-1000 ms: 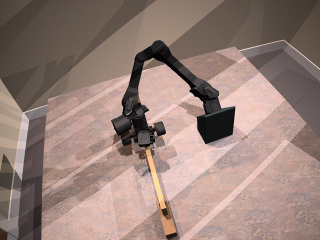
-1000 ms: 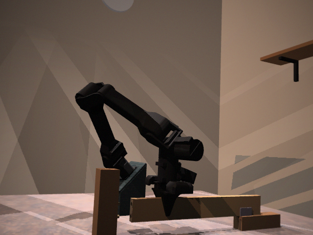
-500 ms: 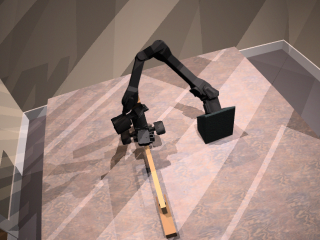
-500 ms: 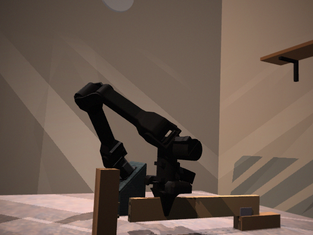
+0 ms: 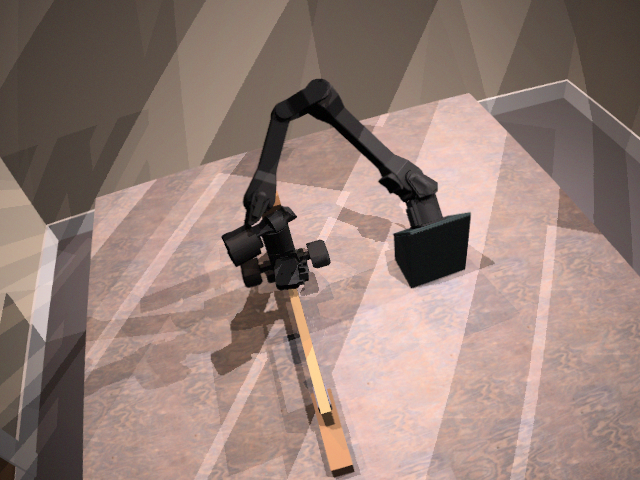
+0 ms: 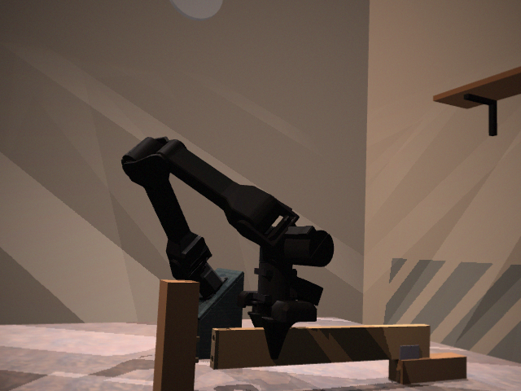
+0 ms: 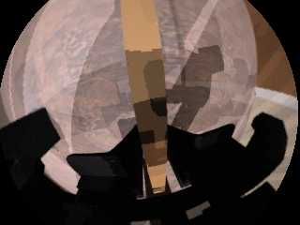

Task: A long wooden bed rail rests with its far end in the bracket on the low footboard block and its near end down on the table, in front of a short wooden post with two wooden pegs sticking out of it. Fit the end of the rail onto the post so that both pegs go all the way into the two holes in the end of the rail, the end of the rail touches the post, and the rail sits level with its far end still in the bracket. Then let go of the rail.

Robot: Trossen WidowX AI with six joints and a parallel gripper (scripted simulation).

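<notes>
Just short of the post (image 6: 176, 332), the fingers (image 6: 275, 340) clamp the rail (image 6: 336, 343); hold it level and slide straight so both holes meet the pegs.

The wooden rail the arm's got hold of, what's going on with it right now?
The gripper is shut on the rail, holding its near end up off the table and roughly level. The far end sits at the bracket on the low footboard block. The rail's end with two holes faces the post, but a gap remains between them in the exterior view, so the rail is not yet fitted on. The pegs are too dark to make out.
</notes>
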